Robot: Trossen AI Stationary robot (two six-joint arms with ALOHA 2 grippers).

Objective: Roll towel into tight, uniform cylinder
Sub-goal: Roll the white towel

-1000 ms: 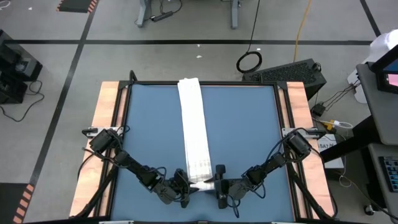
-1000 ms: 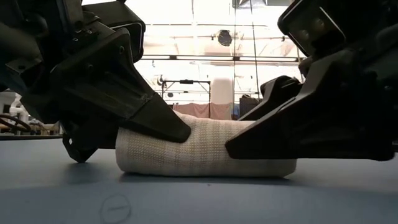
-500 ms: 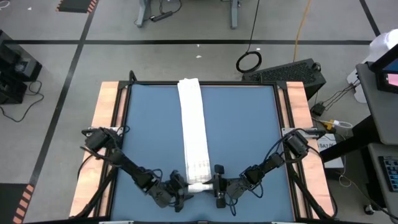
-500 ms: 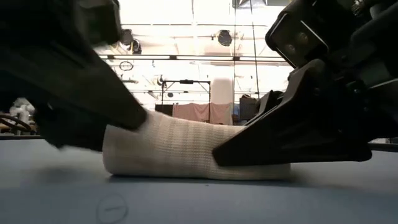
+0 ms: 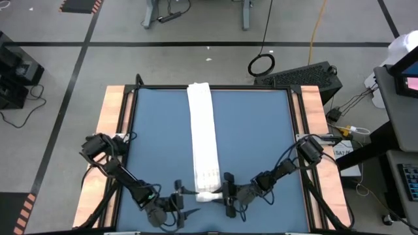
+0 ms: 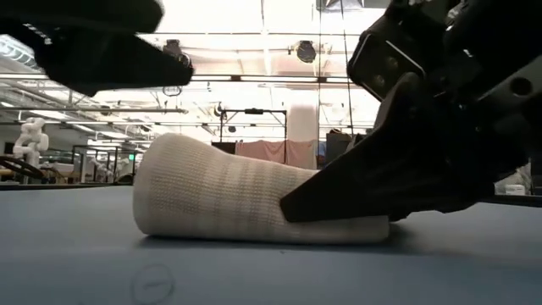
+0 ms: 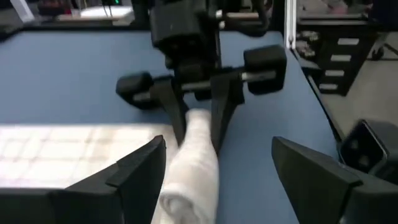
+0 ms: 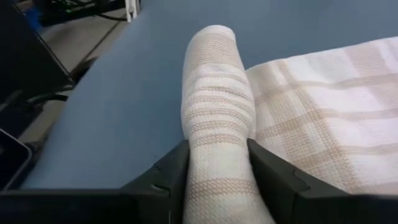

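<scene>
Claw work first, from the high view: your right claw (image 5: pixel 226 194) sits at the right end of the small roll at the near end of the towel (image 5: pixel 202 140), while your left claw (image 5: pixel 177 202) is just beside the roll's left end, fingers spread and apart from the cloth. The towel lies as one long strip up the middle of the blue surface (image 5: pixel 261 143), and only its nearest part is rolled. Judging by that, you are early in the task; nearly the whole strip is left to wind. From this height you cannot make out how tight the roll is.

Low view: the roll (image 6: pixel 220 199) rests on the surface, thicker at one end than the other, so it does not look uniform yet. The right claw (image 6: pixel 339 199) covers one end of it; the dark left claw (image 6: pixel 102 51) hangs above the other end, clear of it. The flat strip behind is hidden by the roll.

Left wrist view: your own two fingers (image 7: pixel 134 174) stand wide with the roll's end (image 7: pixel 189 180) between them, untouched. Farther off, the right claw (image 7: pixel 198 124) pinches the far end of the roll. The lower edge of the picture cuts off the nearest part of the roll.

Right wrist view: the right fingers (image 8: pixel 168 177) press on both sides of the roll (image 8: pixel 217 112), with the flat, checked cloth (image 8: pixel 323 118) alongside it. The roll's near end is cut off.
</scene>
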